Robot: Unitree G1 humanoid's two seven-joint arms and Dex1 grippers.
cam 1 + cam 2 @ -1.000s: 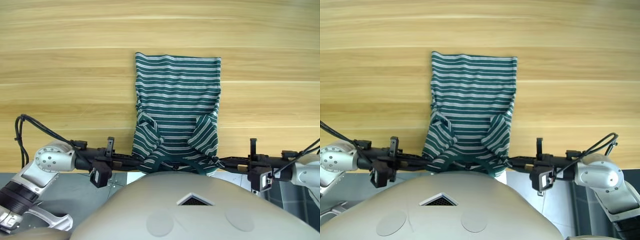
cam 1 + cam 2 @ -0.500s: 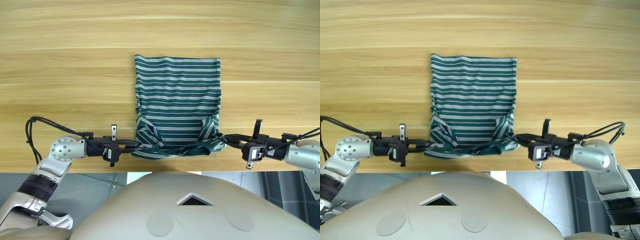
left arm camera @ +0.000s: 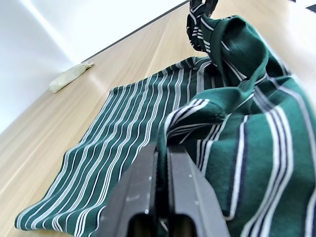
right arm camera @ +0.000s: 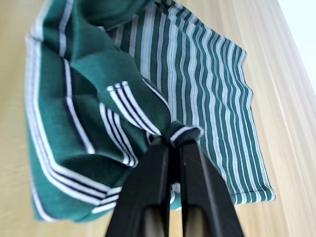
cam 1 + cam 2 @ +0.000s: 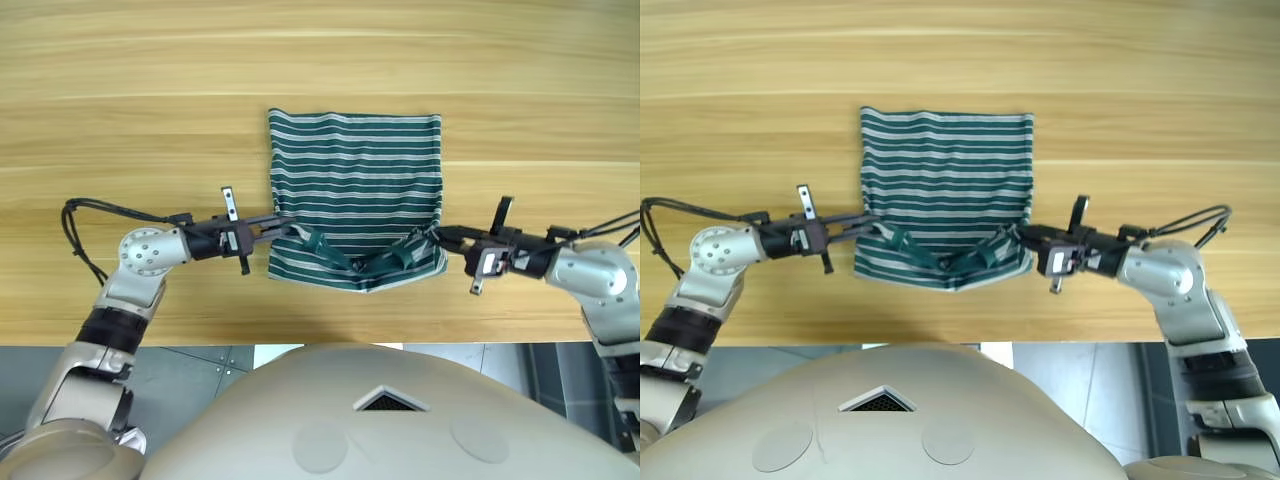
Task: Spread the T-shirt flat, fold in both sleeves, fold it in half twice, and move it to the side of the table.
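T-shirt [image 5: 355,170] lies centred on the counter [image 5: 150,120]; our left claw [image 5: 288,221] and right claw [image 5: 440,236] each pinch shut on a lifted near corner. We judge uneven travel could skew the half-fold

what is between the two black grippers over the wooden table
The near edge of the green white-striped T-shirt sags between the left gripper and the right gripper, each shut on one end of it, as the left eye view shows.
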